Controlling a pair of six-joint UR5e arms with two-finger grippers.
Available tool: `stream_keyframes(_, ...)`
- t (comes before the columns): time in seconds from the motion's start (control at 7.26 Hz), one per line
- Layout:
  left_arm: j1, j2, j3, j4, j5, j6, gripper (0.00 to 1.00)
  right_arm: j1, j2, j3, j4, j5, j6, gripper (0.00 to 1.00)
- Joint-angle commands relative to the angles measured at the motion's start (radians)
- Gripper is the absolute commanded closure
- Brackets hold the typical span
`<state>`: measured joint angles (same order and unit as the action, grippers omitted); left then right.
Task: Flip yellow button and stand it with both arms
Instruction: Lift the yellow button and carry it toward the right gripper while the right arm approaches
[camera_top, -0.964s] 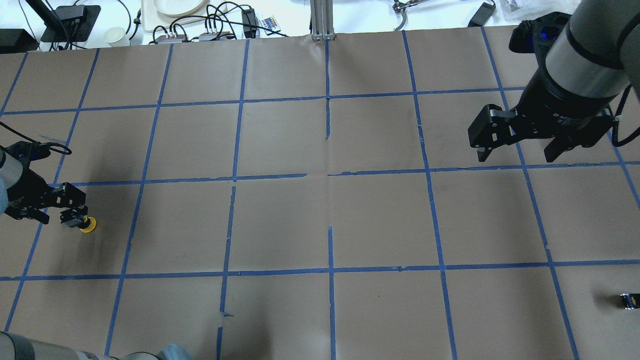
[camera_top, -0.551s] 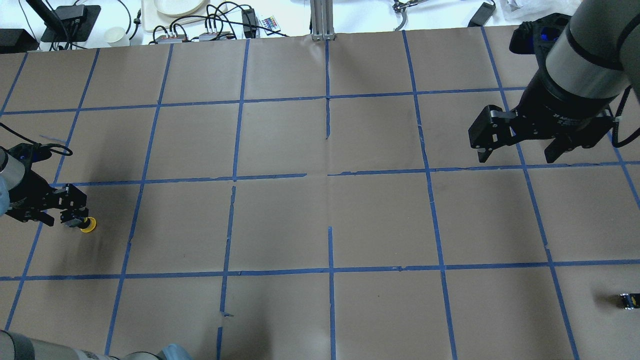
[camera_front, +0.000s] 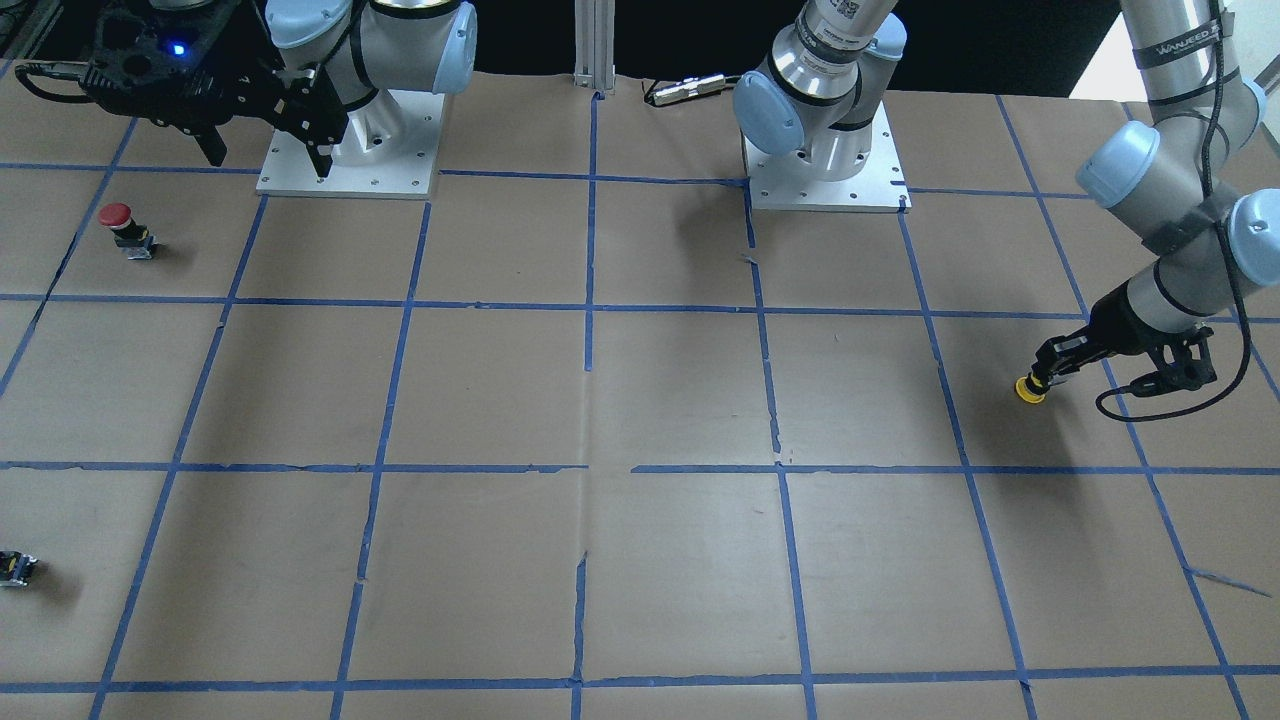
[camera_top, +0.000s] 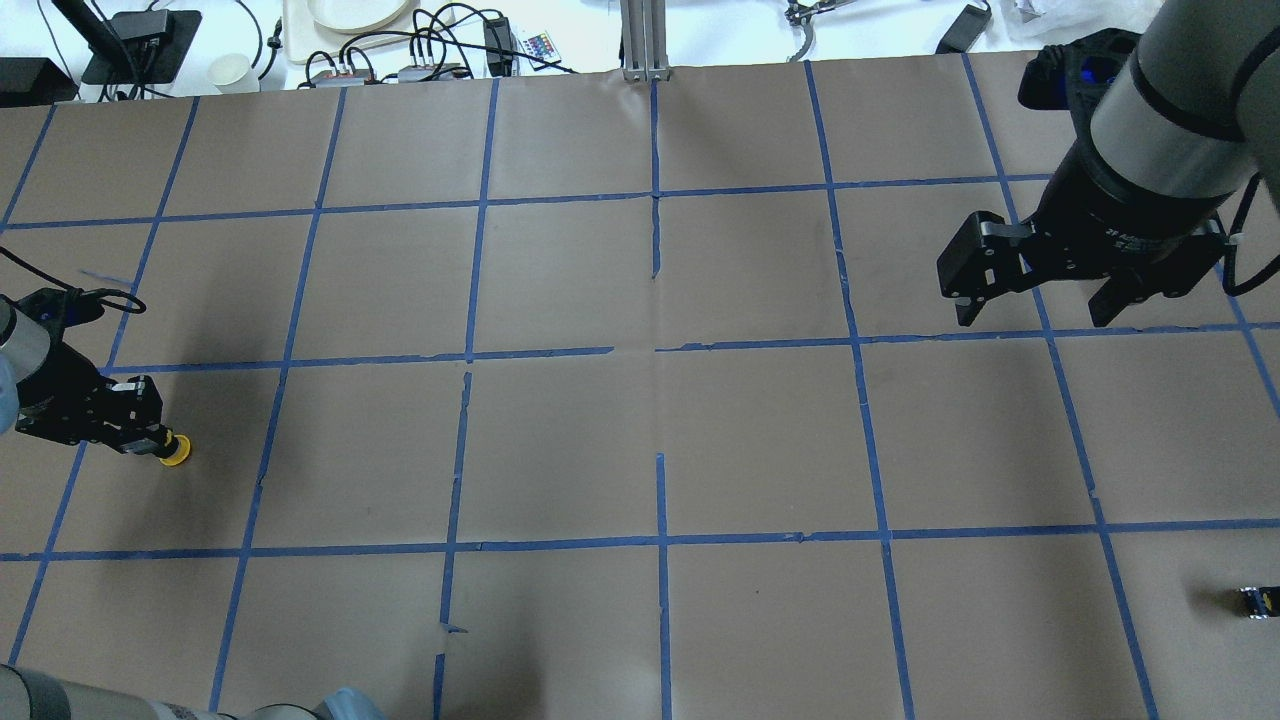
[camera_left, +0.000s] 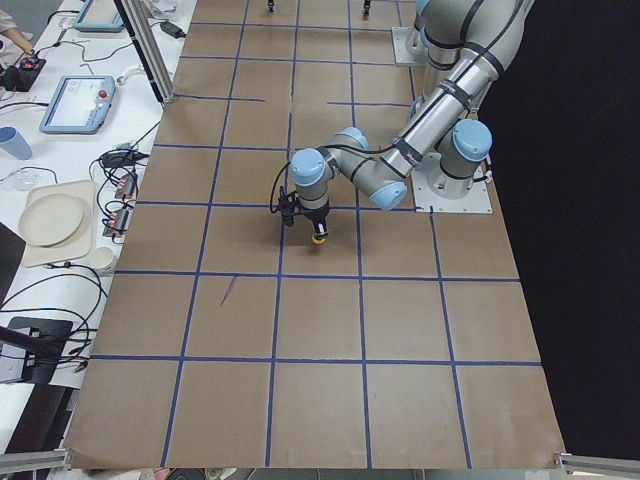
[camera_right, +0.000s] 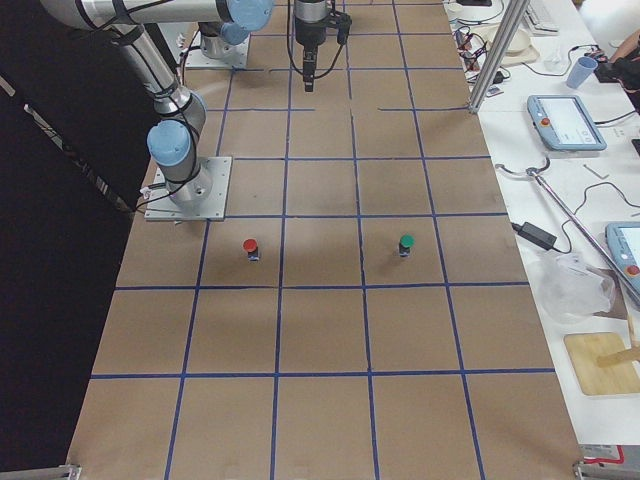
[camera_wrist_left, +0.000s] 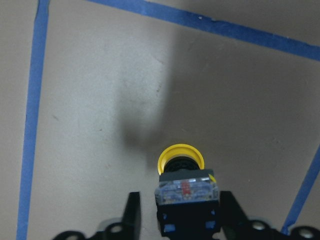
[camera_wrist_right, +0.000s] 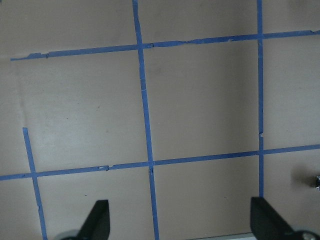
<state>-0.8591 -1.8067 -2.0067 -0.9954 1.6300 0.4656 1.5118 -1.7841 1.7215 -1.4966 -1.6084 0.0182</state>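
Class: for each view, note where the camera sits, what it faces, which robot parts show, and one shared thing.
Front-facing: across table, facing robot; left arm, right arm.
Overhead: behind robot, looking down; left pincer, right pincer.
Exterior left: table's left end; left arm near.
Exterior right: table's right end; right arm near.
Left wrist: above yellow button; pincer fingers.
Right wrist: above table; pincer fingers.
Shared: yellow button, front-facing and overhead.

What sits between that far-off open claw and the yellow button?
Only taped brown paper lies between the right gripper and the yellow button, as the overhead view shows.
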Motion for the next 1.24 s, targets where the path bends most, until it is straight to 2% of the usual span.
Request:
stream_keyframes(0.0, -0.001, 0.021, 0.025, -0.003, -0.030, 0.010, 0.92, -0.001, 0.000, 0.001, -0.001, 0.001, 0.002, 0.00)
stream_keyframes(0.14, -0.015, 0.058, 0.057, -0.087, -0.077, 0.008, 0.92, 0.001, 0.000, 0.001, -0.001, 0.001, 0.002, 0.00)
stream_keyframes(0.28, -0.031, 0.093, 0.098, -0.229, -0.157, -0.008, 0.92, -0.001, 0.002, 0.001, -0.002, 0.014, 0.000, 0.00)
stream_keyframes(0.55, -0.150, 0.135, 0.170, -0.465, -0.337, -0.006, 0.92, -0.001, 0.002, 0.001, -0.004, 0.021, 0.003, 0.00)
stream_keyframes(0.69, -0.203, 0.142, 0.215, -0.545, -0.449, 0.020, 0.92, -0.001, 0.021, -0.003, 0.004, 0.022, 0.093, 0.00)
stream_keyframes(0.83, -0.278, 0.176, 0.236, -0.651, -0.535, 0.022, 0.92, -0.001, 0.040, -0.020, 0.010, 0.106, 0.224, 0.00)
stream_keyframes(0.96, -0.331, 0.199, 0.238, -0.705, -0.640, 0.025, 0.92, -0.002, 0.049, -0.025, 0.012, 0.231, 0.372, 0.00)
stream_keyframes(1.1, -0.371, 0.223, 0.238, -0.745, -0.764, 0.037, 0.92, -0.005, 0.064, -0.033, 0.015, 0.304, 0.519, 0.00)
